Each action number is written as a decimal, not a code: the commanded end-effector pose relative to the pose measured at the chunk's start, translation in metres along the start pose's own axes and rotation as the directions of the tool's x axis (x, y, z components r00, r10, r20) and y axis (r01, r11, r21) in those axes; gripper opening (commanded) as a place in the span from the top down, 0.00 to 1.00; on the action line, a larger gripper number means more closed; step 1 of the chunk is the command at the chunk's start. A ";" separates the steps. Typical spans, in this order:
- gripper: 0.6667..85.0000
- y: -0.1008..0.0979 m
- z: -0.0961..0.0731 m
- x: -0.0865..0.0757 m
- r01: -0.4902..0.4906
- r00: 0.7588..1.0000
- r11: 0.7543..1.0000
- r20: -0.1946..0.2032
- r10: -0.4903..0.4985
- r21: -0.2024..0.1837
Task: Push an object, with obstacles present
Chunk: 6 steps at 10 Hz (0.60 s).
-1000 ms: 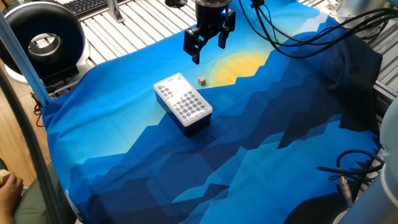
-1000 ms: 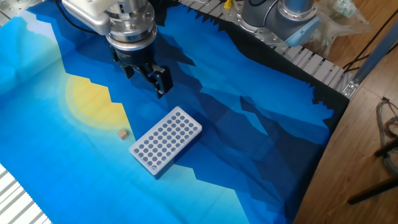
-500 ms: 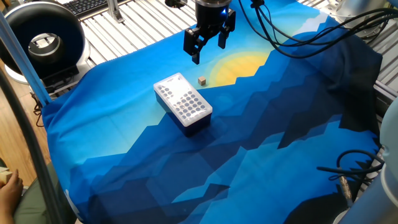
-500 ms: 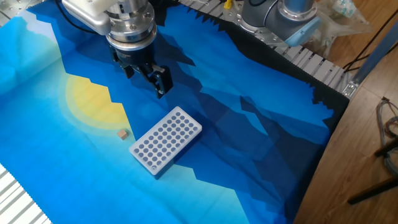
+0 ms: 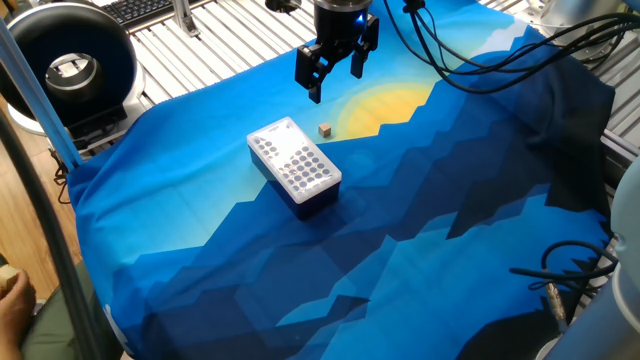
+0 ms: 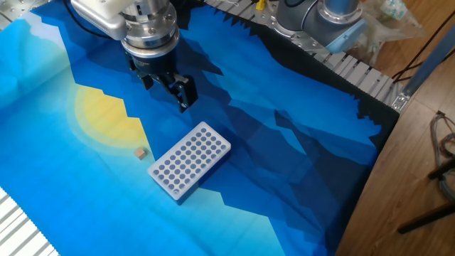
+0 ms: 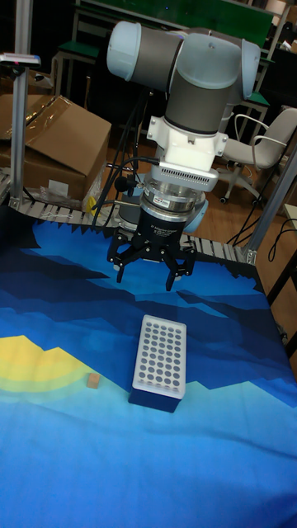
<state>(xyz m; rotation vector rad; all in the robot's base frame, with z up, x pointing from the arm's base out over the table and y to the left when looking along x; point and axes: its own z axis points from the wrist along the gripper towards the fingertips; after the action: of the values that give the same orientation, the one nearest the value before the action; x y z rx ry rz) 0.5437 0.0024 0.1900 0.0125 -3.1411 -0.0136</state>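
Observation:
The object, a tiny tan cube (image 5: pixel 326 129) (image 6: pixel 141 152) (image 7: pixel 94 379), rests on the blue cloth at the edge of the yellow sun patch. Just beside it lies the obstacle, a white-topped box (image 5: pixel 294 164) (image 6: pixel 190 159) (image 7: pixel 160 359) with a grid of dark holes and dark blue sides. My gripper (image 5: pixel 336 78) (image 6: pixel 168 89) (image 7: pixel 146 278) hangs open above the cloth, beyond the box and the cube, with nothing between its fingers. It touches neither one.
A printed blue cloth (image 5: pixel 400 230) covers the table. A round black device (image 5: pixel 68 68) stands off the cloth's corner. Cables (image 5: pixel 480 50) trail behind the arm. A cardboard carton (image 7: pixel 58 148) sits behind the table, and slatted metal rails (image 6: pixel 348 67) run along the cloth's edge.

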 end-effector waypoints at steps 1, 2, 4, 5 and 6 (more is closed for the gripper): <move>1.00 0.006 -0.003 -0.039 0.029 0.988 1.000 0.150 -0.027 -0.011; 1.00 0.007 -0.002 -0.038 0.029 0.988 0.999 0.150 -0.026 -0.016; 1.00 0.008 -0.002 -0.038 0.028 0.988 0.999 0.150 -0.024 -0.021; 1.00 0.009 -0.002 -0.038 0.026 0.988 0.999 0.150 -0.022 -0.023; 1.00 0.009 -0.002 -0.038 0.026 0.988 0.999 0.150 -0.022 -0.024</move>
<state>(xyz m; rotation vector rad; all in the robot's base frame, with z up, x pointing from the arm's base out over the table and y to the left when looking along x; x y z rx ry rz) 0.5735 0.0074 0.1901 0.0487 -3.2572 -0.0302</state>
